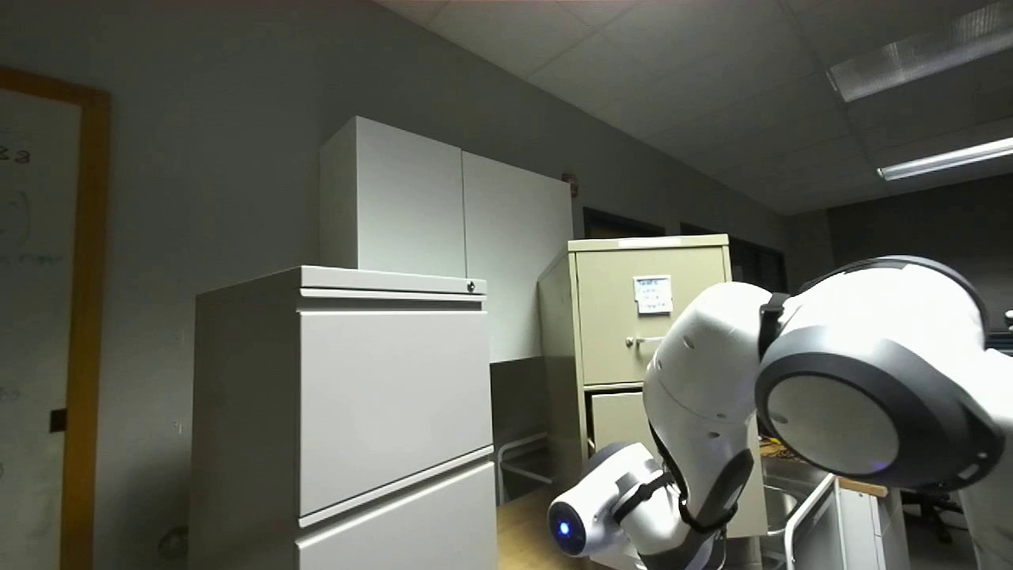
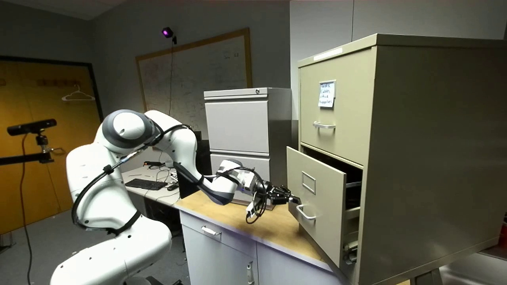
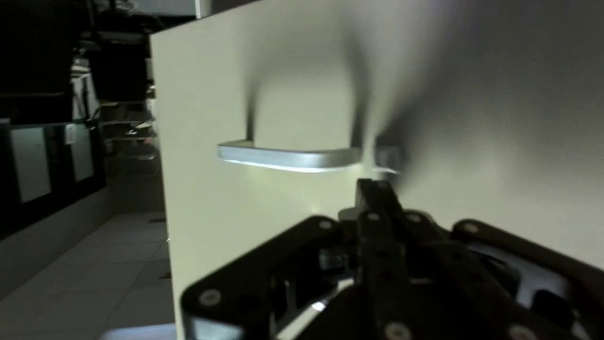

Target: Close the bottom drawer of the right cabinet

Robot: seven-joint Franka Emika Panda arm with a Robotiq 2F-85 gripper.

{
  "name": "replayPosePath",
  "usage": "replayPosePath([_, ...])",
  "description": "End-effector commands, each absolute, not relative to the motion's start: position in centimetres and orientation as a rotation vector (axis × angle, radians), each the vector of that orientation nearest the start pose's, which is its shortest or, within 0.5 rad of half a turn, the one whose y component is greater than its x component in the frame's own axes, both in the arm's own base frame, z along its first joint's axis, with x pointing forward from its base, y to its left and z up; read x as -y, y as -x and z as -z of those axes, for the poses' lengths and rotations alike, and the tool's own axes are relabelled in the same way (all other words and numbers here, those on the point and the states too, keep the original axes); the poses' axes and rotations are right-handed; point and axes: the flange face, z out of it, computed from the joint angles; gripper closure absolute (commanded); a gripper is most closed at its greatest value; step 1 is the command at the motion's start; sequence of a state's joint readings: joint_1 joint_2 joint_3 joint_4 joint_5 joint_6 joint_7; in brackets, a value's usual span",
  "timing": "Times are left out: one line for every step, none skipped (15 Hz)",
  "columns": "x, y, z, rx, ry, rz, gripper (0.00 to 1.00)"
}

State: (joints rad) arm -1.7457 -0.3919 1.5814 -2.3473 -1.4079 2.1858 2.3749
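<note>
The beige-yellow filing cabinet stands on the wooden counter in both exterior views (image 1: 558,332) (image 2: 427,150). Its lower drawer (image 2: 328,213) (image 1: 617,416) is pulled partly out, with a dark gap above and beside its front. It also shows partly behind the arm. The upper drawer, with a white label card, is shut. The lower drawer's silver handle (image 2: 305,213) lies across the middle of the wrist view (image 3: 292,158). My gripper (image 2: 296,199) is shut and empty, its fingertips (image 3: 376,185) at the drawer front by one end of the handle. Contact cannot be told.
A light-grey cabinet (image 2: 237,126) (image 1: 392,396) stands beside the beige one on the counter (image 2: 237,221). A white cupboard (image 1: 514,229) hangs on the wall behind. A desk with a keyboard (image 2: 145,184) stands behind the arm. Cables hang loosely around the wrist.
</note>
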Motion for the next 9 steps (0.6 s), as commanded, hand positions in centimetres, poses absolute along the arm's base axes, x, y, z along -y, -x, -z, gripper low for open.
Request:
replayPosePath([13.9, -50.2, -31.8, 1.263, -1.28, -1.129, 1.0])
replayPosePath([14.5, -51.1, -30.8, 1.278, -1.25, -1.094, 1.0])
replayPosePath([14.6, -52.3, -30.1, 1.288, -1.242, -1.069, 1.0])
replayPosePath([14.9, -53.5, -29.4, 1.298, -1.233, -1.041, 1.0])
replayPosePath([15.0, -54.6, -28.9, 1.304, -1.217, -1.024, 1.0])
replayPosePath([14.8, -55.6, -28.6, 1.326, -1.235, -1.02, 1.0])
replayPosePath([14.5, -56.3, -28.5, 1.348, -1.265, -1.025, 1.0])
replayPosePath([14.5, -57.0, -28.3, 1.354, -1.248, -1.054, 1.0])
replayPosePath([14.6, -57.5, -28.2, 1.36, -1.235, -1.068, 1.0])
